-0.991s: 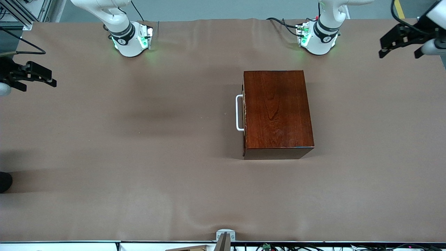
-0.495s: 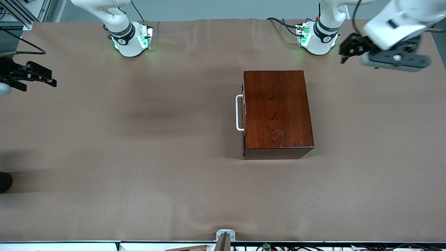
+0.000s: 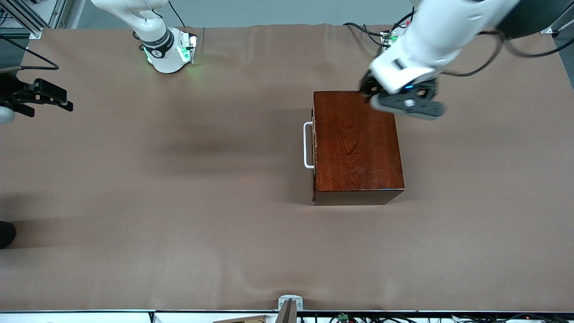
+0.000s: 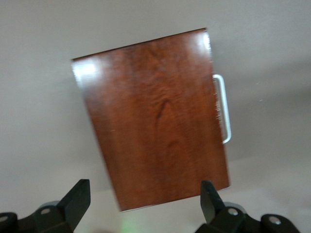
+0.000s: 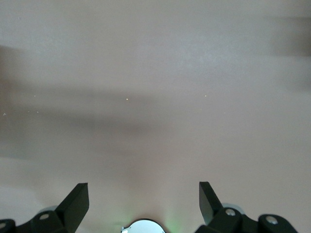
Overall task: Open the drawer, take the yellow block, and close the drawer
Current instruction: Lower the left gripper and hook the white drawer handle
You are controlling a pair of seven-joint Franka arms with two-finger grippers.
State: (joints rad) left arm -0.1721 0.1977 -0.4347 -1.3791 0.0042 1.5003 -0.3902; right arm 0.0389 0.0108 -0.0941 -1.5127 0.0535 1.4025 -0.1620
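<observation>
The wooden box (image 3: pixel 356 144) sits on the brown table (image 3: pixel 179 202), right of the frame's center in the front view, toward the left arm's end of the table. Its drawer (image 3: pixel 315 146) is pushed fully in, its front flush with the box side that faces the right arm's end of the table, and the white handle (image 3: pixel 307 145) stands out from that front. The yellow block shows in no view.

The left pincer (image 3: pixel 368 89) hangs in the upper right of the front view, over the box's corner nearest the arm bases, at the edge away from the handle. In the left wrist view its two dark fingers (image 4: pixel 77 196) stand wide apart with nothing between them, and the whole glossy top of the box (image 4: pixel 155 116) lies below them, the handle (image 4: pixel 222 108) along the box's side edge, well apart from both fingertips.

The right pincer (image 3: pixel 49 99) waits at the left edge of the front view, over the table's rim at the right arm's end, well apart from the box. In the right wrist view its fingers (image 5: pixel 75 201) are spread apart and empty over bare table (image 5: pixel 155 97).
</observation>
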